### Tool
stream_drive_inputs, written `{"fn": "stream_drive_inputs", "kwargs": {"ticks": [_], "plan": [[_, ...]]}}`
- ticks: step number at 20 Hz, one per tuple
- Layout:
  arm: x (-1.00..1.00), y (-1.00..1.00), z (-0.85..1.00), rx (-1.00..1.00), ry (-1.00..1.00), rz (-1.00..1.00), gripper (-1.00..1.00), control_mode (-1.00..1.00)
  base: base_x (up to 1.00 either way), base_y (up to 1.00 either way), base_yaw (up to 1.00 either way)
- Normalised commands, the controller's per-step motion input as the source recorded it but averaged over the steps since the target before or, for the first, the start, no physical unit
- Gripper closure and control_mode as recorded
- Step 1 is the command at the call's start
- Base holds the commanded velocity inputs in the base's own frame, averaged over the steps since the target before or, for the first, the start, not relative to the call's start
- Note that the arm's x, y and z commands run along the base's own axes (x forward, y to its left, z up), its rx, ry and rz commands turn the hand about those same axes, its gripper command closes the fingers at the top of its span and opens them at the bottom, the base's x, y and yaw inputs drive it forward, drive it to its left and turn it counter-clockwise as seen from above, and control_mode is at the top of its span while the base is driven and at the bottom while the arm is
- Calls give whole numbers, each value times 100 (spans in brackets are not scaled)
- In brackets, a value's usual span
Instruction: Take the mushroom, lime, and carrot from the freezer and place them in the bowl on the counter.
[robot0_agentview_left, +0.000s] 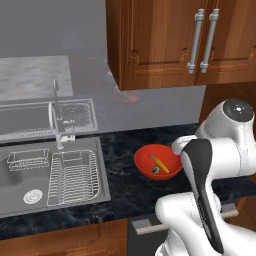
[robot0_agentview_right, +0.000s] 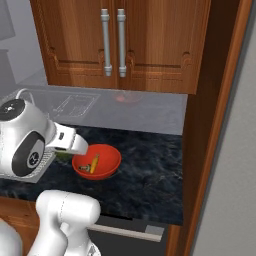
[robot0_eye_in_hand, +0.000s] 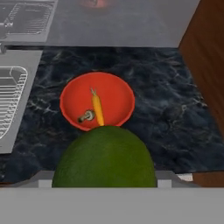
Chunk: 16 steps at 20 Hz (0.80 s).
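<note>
The red-orange bowl (robot0_eye_in_hand: 97, 101) stands on the dark marbled counter (robot0_eye_in_hand: 175, 87), right of the sink. Inside it lie the orange carrot (robot0_eye_in_hand: 97, 109) and the small brownish mushroom (robot0_eye_in_hand: 86, 116). The bowl (robot0_agentview_left: 158, 161) holds the same two pieces in the left base view. My gripper (robot0_agentview_right: 66, 153) hangs above the counter just short of the bowl's near-left rim, shut on the dark-green lime (robot0_eye_in_hand: 105, 159). In the hand view the lime looms large and hides the fingertips. A light-grey face at the far right looks like the freezer (robot0_agentview_right: 231, 190).
A steel sink (robot0_agentview_left: 30, 172) with a wire draining rack (robot0_agentview_left: 72, 176) and a tap (robot0_agentview_left: 58, 131) lies left of the bowl. Brown wooden cabinets (robot0_agentview_right: 145, 45) with steel handles hang above. A tall wooden panel (robot0_agentview_right: 212, 125) bounds the counter on the right.
</note>
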Motion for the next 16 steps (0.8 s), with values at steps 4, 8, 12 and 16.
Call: {"fn": "stream_drive_inputs", "kwargs": {"ticks": [4, 8, 12, 16], "plan": [[78, 5, -76, 0, 7, 3, 100, -100, 0, 0, 0], [71, 0, -71, 0, 6, 4, 100, -100, 0, 0, 0], [60, 0, -66, 0, 7, 3, 100, -100, 0, 0, 0], [52, 0, -62, 0, 8, 2, 100, -100, 0, 0, 0]]}}
